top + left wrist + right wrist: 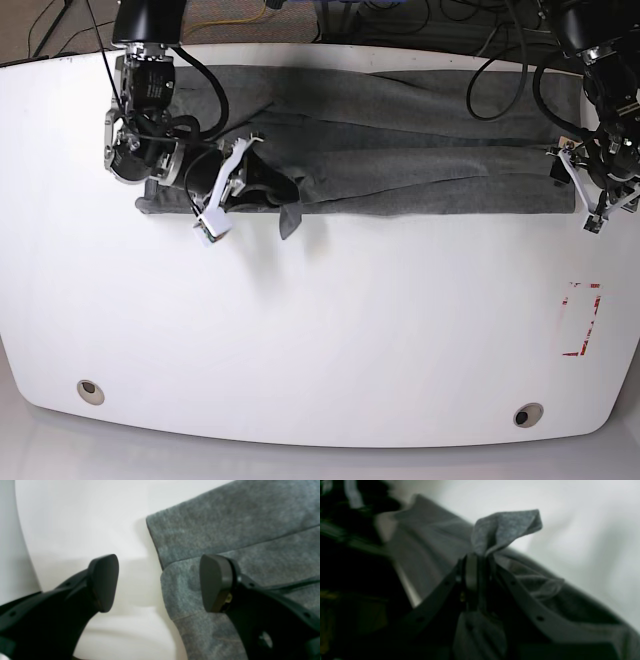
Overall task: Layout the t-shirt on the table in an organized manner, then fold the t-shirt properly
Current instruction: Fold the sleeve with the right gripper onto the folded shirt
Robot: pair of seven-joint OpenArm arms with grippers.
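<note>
Now t-shirt (506,527) corner pinched in right claw (477,562), left claw (158,582) spread over its edge

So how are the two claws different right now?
The right gripper is pinched shut on a bunch of the t-shirt; the left gripper stands wide open, holding nothing. The right is mid-cloth; the left straddles the shirt's edge. Both are black, over the table.

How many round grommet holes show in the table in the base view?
2. One grommet hole sits near the table's front left corner, the other grommet hole near its front right corner. The t-shirt along the far edge may hide more.
</note>
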